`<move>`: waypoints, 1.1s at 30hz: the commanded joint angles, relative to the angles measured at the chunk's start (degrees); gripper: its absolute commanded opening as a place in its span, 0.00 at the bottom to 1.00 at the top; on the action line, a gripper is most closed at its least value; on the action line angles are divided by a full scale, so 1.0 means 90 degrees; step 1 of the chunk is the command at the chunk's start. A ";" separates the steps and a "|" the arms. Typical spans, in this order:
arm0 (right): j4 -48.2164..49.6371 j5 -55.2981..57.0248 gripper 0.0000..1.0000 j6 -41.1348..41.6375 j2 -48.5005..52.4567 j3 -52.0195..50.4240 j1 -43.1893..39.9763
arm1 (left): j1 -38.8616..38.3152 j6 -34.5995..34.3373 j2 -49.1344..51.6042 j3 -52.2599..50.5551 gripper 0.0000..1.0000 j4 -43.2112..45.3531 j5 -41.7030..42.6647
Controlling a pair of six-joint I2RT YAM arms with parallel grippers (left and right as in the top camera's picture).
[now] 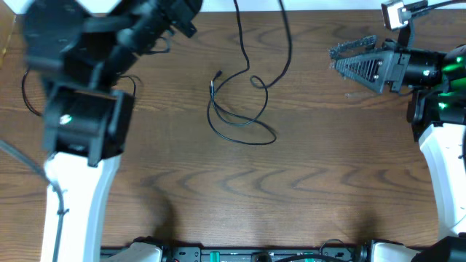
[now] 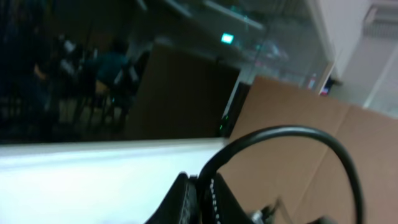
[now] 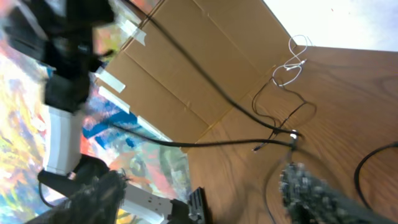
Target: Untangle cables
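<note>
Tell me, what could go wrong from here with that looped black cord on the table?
Two risks, I'd guess. The black cable crosses itself in several loops, so a pull in the wrong place could tighten the tangle instead of loosening it. Its strands also rise off the table towards the raised left gripper, so a tug could snag on it.

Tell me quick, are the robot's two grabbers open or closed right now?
Left gripper: closed; whether it holds anything cannot be told.
Right gripper: open, jaws wide apart, holding nothing.
</note>
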 commanded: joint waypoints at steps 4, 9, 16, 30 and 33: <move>0.0019 0.0017 0.89 -0.0342 -0.0002 -0.0374 0.0017 | 0.0012 -0.0134 0.0313 0.1256 0.07 -0.0347 -0.0568; 0.0017 0.0155 0.99 -0.0549 0.0000 -0.0794 0.0194 | 0.0010 -0.0384 0.0495 0.1758 0.08 -0.0347 -0.1010; -0.0763 0.1341 0.99 -0.1341 0.0002 -0.1588 0.0729 | 0.0010 -0.0328 0.0709 0.1802 0.07 -0.0954 -0.1013; -0.5884 0.5472 0.99 -0.4923 0.0000 -0.1571 0.2395 | -0.0002 -0.0095 0.1178 0.1802 0.08 -0.2395 -0.0916; -0.5790 0.5513 0.99 -0.5207 0.0000 -0.1571 0.2730 | -0.0002 -0.0100 0.1178 0.1804 0.07 -0.2341 -0.0916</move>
